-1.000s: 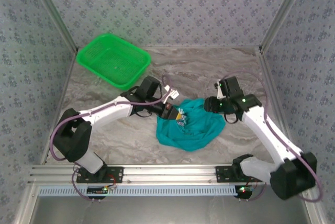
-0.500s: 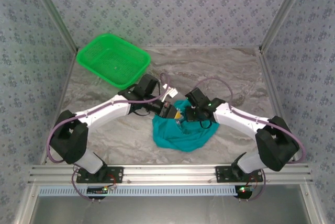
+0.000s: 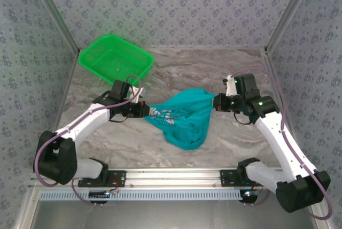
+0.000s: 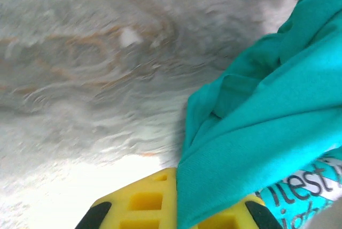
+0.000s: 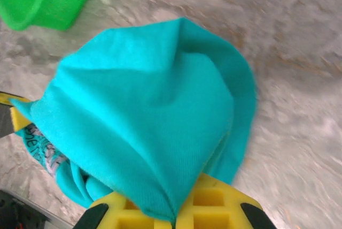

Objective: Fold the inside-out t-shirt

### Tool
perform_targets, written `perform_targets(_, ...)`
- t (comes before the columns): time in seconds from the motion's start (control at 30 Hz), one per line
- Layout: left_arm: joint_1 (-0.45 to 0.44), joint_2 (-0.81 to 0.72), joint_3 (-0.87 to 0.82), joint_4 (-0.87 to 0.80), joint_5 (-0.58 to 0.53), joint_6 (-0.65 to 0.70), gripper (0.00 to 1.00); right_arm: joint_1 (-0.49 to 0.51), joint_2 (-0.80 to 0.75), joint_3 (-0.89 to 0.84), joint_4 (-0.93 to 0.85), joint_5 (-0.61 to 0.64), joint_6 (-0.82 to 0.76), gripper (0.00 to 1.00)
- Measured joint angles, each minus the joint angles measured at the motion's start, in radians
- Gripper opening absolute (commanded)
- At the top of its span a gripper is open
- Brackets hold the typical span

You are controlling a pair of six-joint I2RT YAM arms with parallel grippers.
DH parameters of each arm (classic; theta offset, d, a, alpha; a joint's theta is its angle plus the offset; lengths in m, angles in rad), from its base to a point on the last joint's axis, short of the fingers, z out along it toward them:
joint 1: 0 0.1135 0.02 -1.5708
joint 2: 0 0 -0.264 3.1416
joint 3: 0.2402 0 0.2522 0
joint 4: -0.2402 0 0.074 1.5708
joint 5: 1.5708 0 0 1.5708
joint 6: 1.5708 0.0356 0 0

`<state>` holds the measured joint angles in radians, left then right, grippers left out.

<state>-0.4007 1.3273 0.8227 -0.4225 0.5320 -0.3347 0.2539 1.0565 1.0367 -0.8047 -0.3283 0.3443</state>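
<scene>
Top view: the teal t-shirt hangs stretched between the two grippers over the middle of the marble table, somewhat nearer the near edge than the far one. The left gripper is closed on the shirt's left end, where a patch of white print with dark lettering faces up just beside the fingers. The right gripper is closed on the shirt's right end, at about the same distance from the near edge. Between the two grips the cloth is pulled into a taut upper band, and a loose fold sags from it toward the near edge; whether that lowest fold touches the table cannot be told. A green mesh basket sits at the far left corner of the table, well apart from the shirt. Left wrist view: yellow fingers clamp a bunched edge of teal cloth, with printed lettering at the lower right and bare marble behind. Right wrist view: yellow fingers pinch a gathered point of plain teal cloth that spreads away from them, with a corner of the basket at the upper left
</scene>
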Motion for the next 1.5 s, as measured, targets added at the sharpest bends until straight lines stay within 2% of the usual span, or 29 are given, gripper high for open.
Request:
perform_targets(0.07,-0.001,0.021,-0.027,0.007,-0.014,0.0,0.01,-0.036,0.044,-0.018,-0.026,-0.006,-0.018,0.0)
perform_targets(0.1,0.0,0.045,-0.034,0.01,-0.024,0.0,0.06,-0.055,0.084,-0.033,-0.029,-0.002,-0.029,0.0)
perform_targets(0.13,0.0,0.07,-0.036,0.014,-0.029,0.0,0.13,-0.063,0.122,-0.047,-0.026,-0.001,-0.039,0.0)
perform_targets(0.2,-0.001,0.14,-0.037,0.035,-0.032,-0.01,0.37,-0.056,0.217,-0.08,-0.015,0.012,-0.052,0.02)
perform_targets(0.27,-0.004,0.195,-0.04,0.047,-0.014,-0.021,0.43,-0.027,0.28,-0.093,-0.011,0.055,-0.052,0.23)
perform_targets(0.3,-0.012,0.215,-0.039,0.049,0.004,-0.027,0.45,-0.003,0.303,-0.093,-0.011,0.09,-0.048,0.27)
perform_targets(0.43,-0.104,0.229,0.019,-0.024,0.016,-0.01,0.48,0.075,0.308,-0.071,-0.024,0.195,-0.045,0.32)
perform_targets(0.57,-0.182,0.179,0.159,-0.116,-0.011,0.03,0.51,0.119,0.275,0.019,-0.083,0.283,-0.041,0.37)
perform_targets(0.7,-0.229,0.092,0.252,-0.166,-0.073,0.069,0.52,0.26,0.255,0.155,-0.149,0.379,-0.017,0.38)
perform_targets(0.8,-0.266,0.094,0.252,-0.107,-0.02,0.072,0.5,0.344,0.258,0.187,-0.132,0.377,0.019,0.35)
perform_targets(0.93,-0.312,0.248,0.266,-0.073,0.031,0.066,0.5,0.377,0.296,0.112,-0.075,0.332,0.067,0.33)
perform_targets(1.1,-0.361,0.351,0.268,-0.082,-0.04,0.087,0.53,0.391,0.376,0.012,0.003,0.278,0.098,0.42)
perform_targets(1.27,-0.364,0.372,0.278,0.007,-0.157,0.052,0.6,0.406,0.454,-0.001,0.118,0.319,0.129,0.48)
perform_targets(1.43,-0.363,0.417,0.266,0.169,-0.247,-0.017,0.61,0.403,0.489,-0.066,0.235,0.356,0.131,0.45)
perform_targets(1.47,-0.363,0.431,0.267,0.185,-0.257,-0.021,0.61,0.403,0.494,-0.08,0.252,0.359,0.13,0.41)
perform_targets(1.5,-0.363,0.452,0.272,0.197,-0.266,-0.026,0.61,0.403,0.498,-0.093,0.271,0.359,0.126,0.28)
